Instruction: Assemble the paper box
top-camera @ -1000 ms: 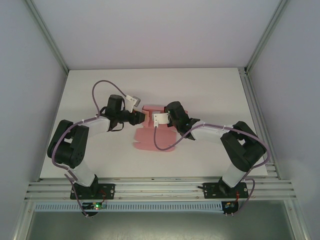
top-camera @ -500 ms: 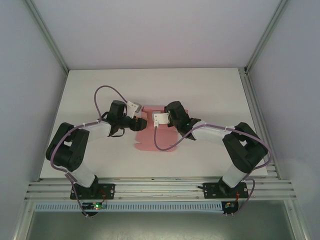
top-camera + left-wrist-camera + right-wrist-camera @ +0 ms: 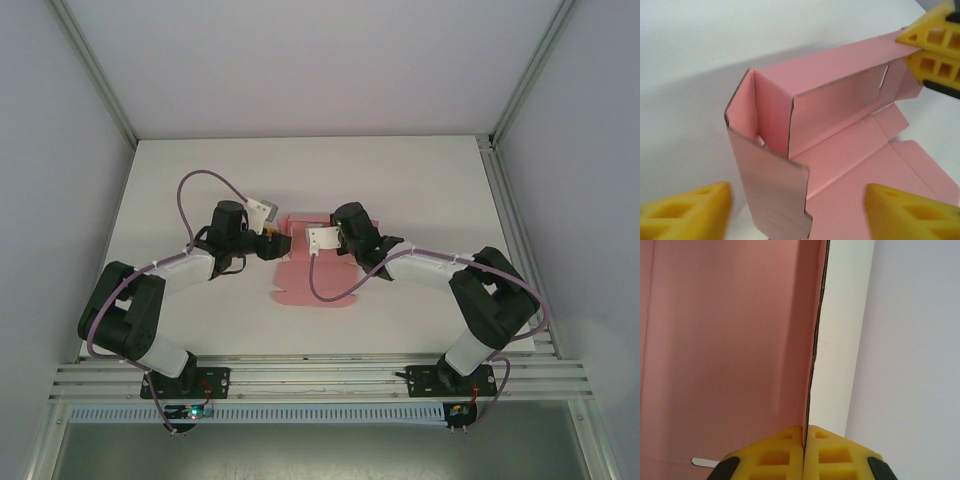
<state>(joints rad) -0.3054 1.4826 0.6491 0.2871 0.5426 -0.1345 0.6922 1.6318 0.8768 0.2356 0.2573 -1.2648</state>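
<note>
paper box half-folded mid-table, long wall running nine-to-three; right gripper pinches that wall's top edge, left gripper spread wide at its nine o'clock end, nearer the loose flap.

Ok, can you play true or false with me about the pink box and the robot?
1. The box is pink. True.
2. The right tool is pinching an edge of the box. True.
3. The left tool is squeezed shut on the box. False: its fingers are spread wide apart.
4. The box is finished and closed up. False: it is open on top and only partly folded.
5. The box sits on a white table. True.
</note>
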